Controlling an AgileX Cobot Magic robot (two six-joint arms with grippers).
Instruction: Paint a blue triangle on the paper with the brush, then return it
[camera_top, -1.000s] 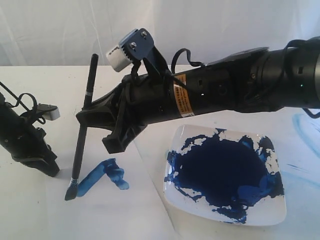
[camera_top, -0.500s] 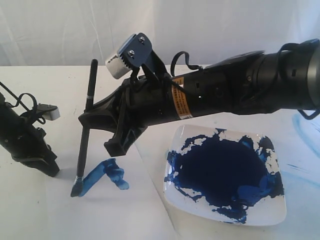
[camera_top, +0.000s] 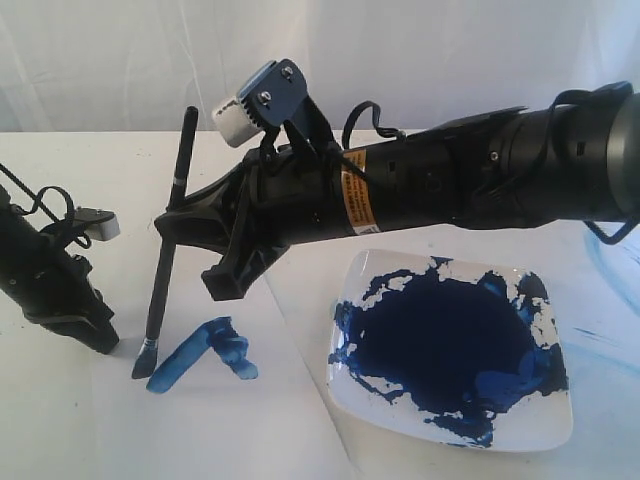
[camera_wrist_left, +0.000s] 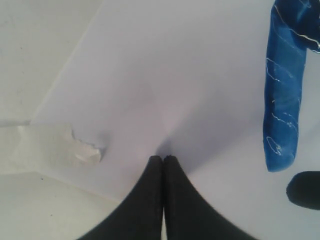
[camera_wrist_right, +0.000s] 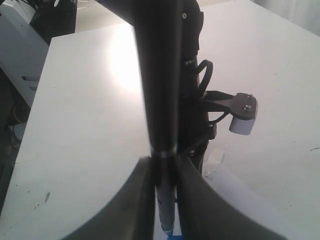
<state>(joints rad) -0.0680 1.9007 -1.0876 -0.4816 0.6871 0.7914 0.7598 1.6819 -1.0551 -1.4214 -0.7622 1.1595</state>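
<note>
My right gripper (camera_top: 172, 230) is shut on the brush (camera_top: 165, 255), holding it nearly upright by its black handle. The bristle tip (camera_top: 141, 367) sits low over the paper (camera_top: 250, 425), just left of the long stroke's lower end. The blue triangle (camera_top: 207, 348) shows as two thick strokes meeting at the top, like an open A. In the right wrist view the brush (camera_wrist_right: 159, 100) runs between the fingers of the right gripper (camera_wrist_right: 164, 170). My left gripper (camera_top: 100, 340) is shut and empty, its tips (camera_wrist_left: 163, 158) down on the paper (camera_wrist_left: 175, 75) near a blue stroke (camera_wrist_left: 285, 100).
A white square plate (camera_top: 555, 428) with a big navy paint pool (camera_top: 445, 345) stands right of the paper. A pale blue smear (camera_top: 610, 262) marks the table at far right. Torn tape (camera_wrist_left: 65, 145) holds the paper's corner. The right arm spans the table above the plate.
The brush tip swung onto the long stroke's lower end, then back left and slightly up. The right arm shifted a little with it. The left gripper has stayed put.
</note>
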